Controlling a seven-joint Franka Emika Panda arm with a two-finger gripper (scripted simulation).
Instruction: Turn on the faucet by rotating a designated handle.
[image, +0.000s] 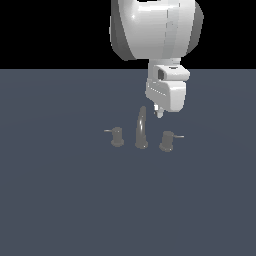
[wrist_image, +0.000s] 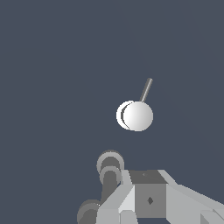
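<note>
hand (image: 159, 113) hangs above tabletop (image: 60, 200), over gap between spout (image: 142, 129) and handle (image: 167, 141), touching neither; fingers look drawn together, nothing gripped, though cannot tell for sure

wrist view: handle seen from above as pale round cap, thin lever (wrist_image: 146, 89) sticking out

faucet (image: 142, 145) set mid-tabletop, handle on exterior view's right, other knob (image: 117, 136) on its left

step judged: approach, no contact yet

next move calls for descent beside lever, then sideways push to swing it around the stub
</note>
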